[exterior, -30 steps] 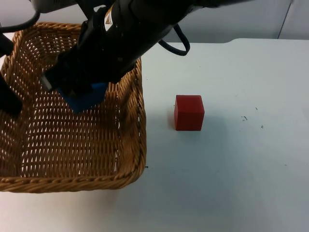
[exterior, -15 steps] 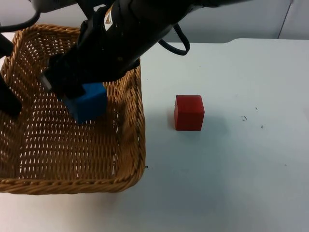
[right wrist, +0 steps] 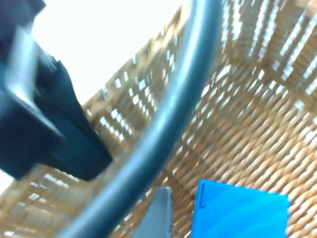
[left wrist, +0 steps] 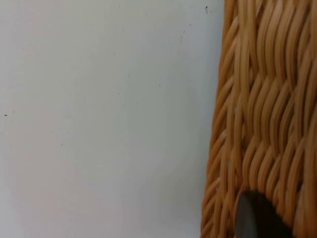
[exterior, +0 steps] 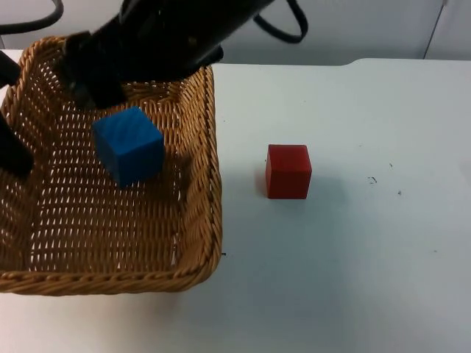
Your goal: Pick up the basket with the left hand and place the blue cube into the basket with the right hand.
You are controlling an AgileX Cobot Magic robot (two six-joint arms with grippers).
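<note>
The wicker basket (exterior: 200,220) fills the table's left side. A blue cube (exterior: 129,145) lies inside it on the woven floor, tilted a little and free of any finger. My right gripper (exterior: 82,82) hangs above the basket's far part, just behind the cube, open and holding nothing. The right wrist view looks down at the blue cube (right wrist: 242,210) on the basket floor (right wrist: 257,124). My left gripper (exterior: 13,151) is shut on the basket's left rim. In the left wrist view the basket wall (left wrist: 267,109) stands against a black fingertip (left wrist: 257,218).
A red cube (exterior: 288,170) sits on the white table (exterior: 353,279) to the right of the basket, apart from it. The grey partition wall (exterior: 368,29) closes the back.
The right gripper has let go of the blue cube and pulled up and back. The cube now rests in the basket. The basket and left gripper have hardly moved.
</note>
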